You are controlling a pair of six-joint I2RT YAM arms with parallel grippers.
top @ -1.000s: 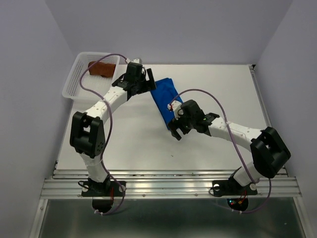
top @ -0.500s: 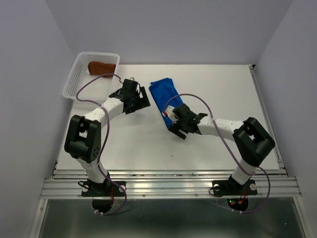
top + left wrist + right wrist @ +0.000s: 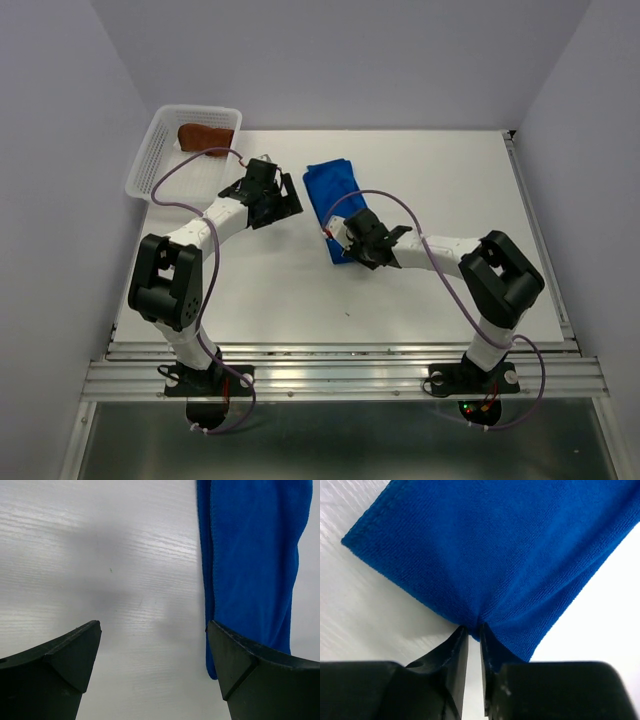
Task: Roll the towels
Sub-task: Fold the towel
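A folded blue towel [image 3: 328, 186] lies lengthwise on the white table [image 3: 430, 180], just behind its middle. My right gripper [image 3: 346, 240] is at the towel's near end, and in the right wrist view its jaws [image 3: 472, 628] are pinched on the edge of the blue cloth [image 3: 495, 545], which puckers between them. My left gripper [image 3: 291, 198] hovers low beside the towel's left edge. In the left wrist view it [image 3: 152, 630] is open over bare table, with the towel [image 3: 255, 555] by its right finger. A rolled brown towel [image 3: 205, 137] lies in the basket.
A white mesh basket [image 3: 150, 166] stands at the table's back left corner. Grey walls close in on the left, back and right. A metal rail [image 3: 340, 375] runs along the near edge at the arm bases.
My right gripper came down at the towel's near end and shut on its edge. My left gripper came down from near the basket to the towel's left side and stayed open.
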